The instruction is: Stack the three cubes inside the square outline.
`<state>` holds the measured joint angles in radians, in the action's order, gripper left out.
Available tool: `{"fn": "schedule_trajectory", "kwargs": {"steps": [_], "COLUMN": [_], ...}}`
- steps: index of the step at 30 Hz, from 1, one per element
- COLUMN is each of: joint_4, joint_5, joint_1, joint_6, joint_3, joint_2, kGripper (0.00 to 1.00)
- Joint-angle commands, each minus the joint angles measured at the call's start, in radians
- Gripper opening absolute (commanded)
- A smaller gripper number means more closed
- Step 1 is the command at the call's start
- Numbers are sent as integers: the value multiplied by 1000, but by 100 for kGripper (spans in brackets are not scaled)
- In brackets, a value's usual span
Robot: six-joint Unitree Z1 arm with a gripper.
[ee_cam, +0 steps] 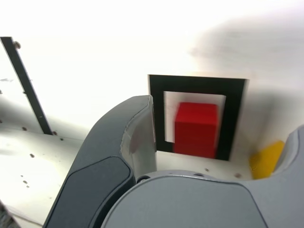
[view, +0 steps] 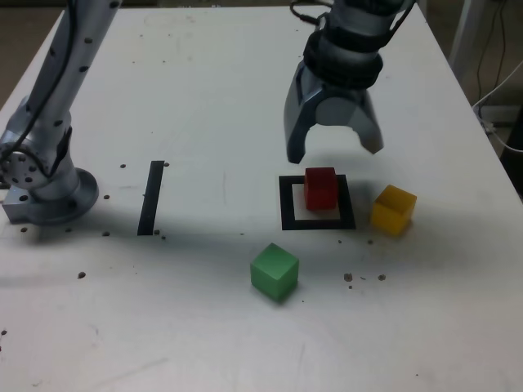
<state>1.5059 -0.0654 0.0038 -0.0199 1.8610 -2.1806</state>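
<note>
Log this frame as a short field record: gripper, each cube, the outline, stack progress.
gripper: open, empty, above and behind the square outline
red cube: inside the square outline, nothing on top
yellow cube: on the table, just outside the outline on the exterior view's right
green cube: on the table, in front of the outline, toward the exterior view's left
stack progress: one cube placed, two loose

This looks like a robotics lab or test bench. A white table (view: 204,90), scuffed and dotted with small dark specks, carries a grey arm (view: 61,73) on a round base (view: 51,194) bolted at the exterior view's left. Black tape marks, a strip (view: 151,198) and a square outline (view: 317,203), lie on the top. Cables (view: 498,90) hang past the table's edge at the exterior view's right.
</note>
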Motion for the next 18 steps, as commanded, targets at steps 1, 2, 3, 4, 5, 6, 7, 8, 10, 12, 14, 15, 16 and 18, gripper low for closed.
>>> {"fn": "schedule_trajectory", "kwargs": {"steps": [1, 2, 3, 4, 5, 6, 7, 8, 10, 12, 14, 15, 16, 18], "joint_4": [10, 12, 15, 18, 21, 24, 29, 36, 50, 64, 78, 82, 85, 89], "joint_5": [-6, -6, -6, -5, -5, -4, -4, -4, -4, -5, -6, -6, -7, -7], "joint_1": [-8, -11, -13, -15, -17, -19, -20, -22, -27, -33, -41, -44, -47, -52], "joint_6": [15, 24, 33, 44, 56, 70, 85, 100, 134, 170, 209, 224, 238, 263], "joint_3": [37, 53, 68, 84, 101, 119, 137, 157, 201, 247, 299, 319, 337, 366], "joint_2": [-1, -4, -9, -14, -20, -27, -35, -44, -63, -86, -112, -122, -131, -144], "kGripper": [100, 100, 100, 100, 100, 100, 100, 100, 99, 99, 99, 99, 99, 99]}}
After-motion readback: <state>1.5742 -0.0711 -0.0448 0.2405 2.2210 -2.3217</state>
